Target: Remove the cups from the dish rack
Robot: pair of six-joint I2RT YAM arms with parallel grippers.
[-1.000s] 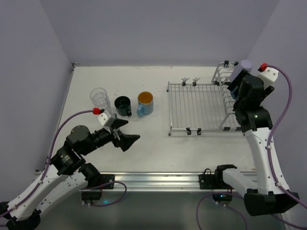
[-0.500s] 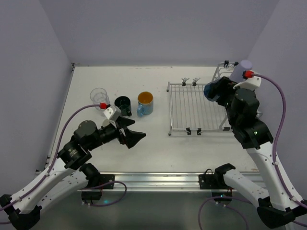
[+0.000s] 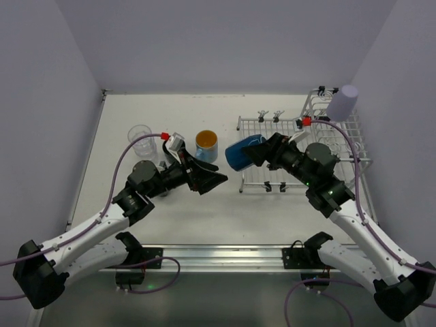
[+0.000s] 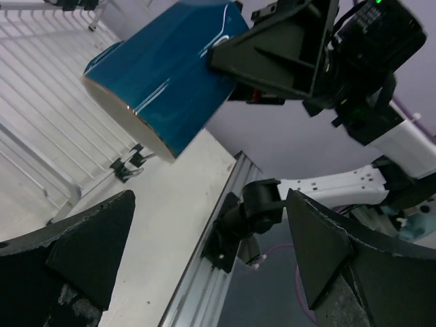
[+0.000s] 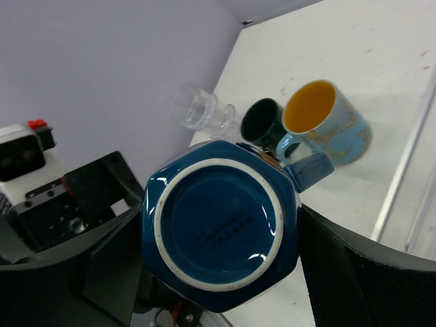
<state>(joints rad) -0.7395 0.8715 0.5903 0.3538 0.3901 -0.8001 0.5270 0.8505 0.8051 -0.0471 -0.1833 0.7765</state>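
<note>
My right gripper (image 3: 262, 154) is shut on a dark blue mug (image 3: 242, 152) and holds it sideways in the air at the dish rack's (image 3: 272, 160) left edge. The mug's base faces the right wrist camera (image 5: 218, 228). It also shows in the left wrist view (image 4: 163, 71). My left gripper (image 3: 210, 177) is open and empty, just left of the mug and pointing at it. On the table stand a light blue mug with orange inside (image 3: 206, 144), a dark teal mug (image 5: 264, 121) and a clear ribbed glass (image 3: 141, 138). A lavender tumbler (image 3: 342, 102) sits in the rack's basket.
The rack's basket section (image 3: 347, 139) stands at the far right. The side walls close in the table on the left and right. A metal rail (image 3: 225, 255) runs along the near edge.
My right gripper has carried the dark blue mug from the rack's basket leftward to the rack's left edge. My left gripper has swung right toward it.
</note>
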